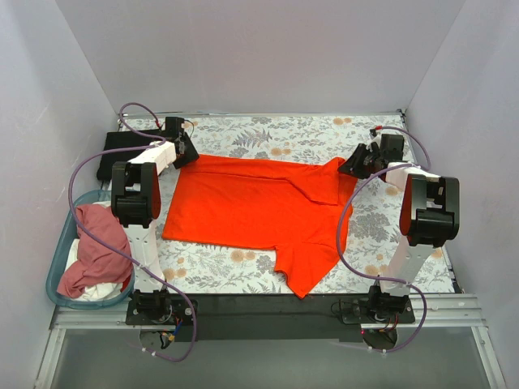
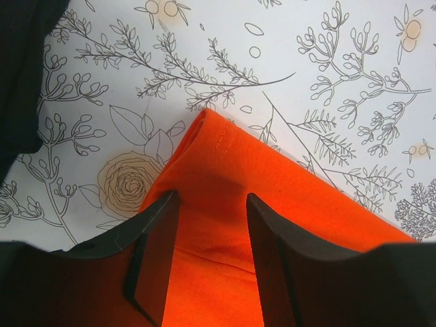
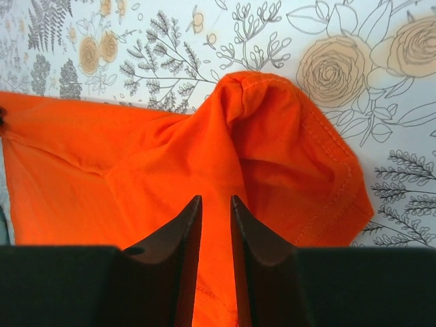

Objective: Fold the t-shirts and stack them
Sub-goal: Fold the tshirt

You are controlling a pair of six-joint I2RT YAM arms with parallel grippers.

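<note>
A bright orange-red t-shirt [image 1: 251,207] lies spread on the floral table, its upper edge folded over and one sleeve pointing toward the near edge. My left gripper [image 1: 185,152] is over the shirt's far left corner. In the left wrist view its jaws [image 2: 212,204] stand apart, with the orange cloth [image 2: 306,204] lying loose beneath them. My right gripper [image 1: 357,164] is at the far right corner, by the bunched sleeve [image 3: 272,129]. Its jaws [image 3: 216,201] are only a narrow gap apart, and cloth shows through the gap, not pinched. A black t-shirt [image 1: 117,154] lies at the far left.
A teal basket [image 1: 58,263] stands at the left edge with a dusty pink t-shirt [image 1: 101,243] draped over a white one [image 1: 101,290]. Purple cables loop from both arms. White walls close in the table on three sides.
</note>
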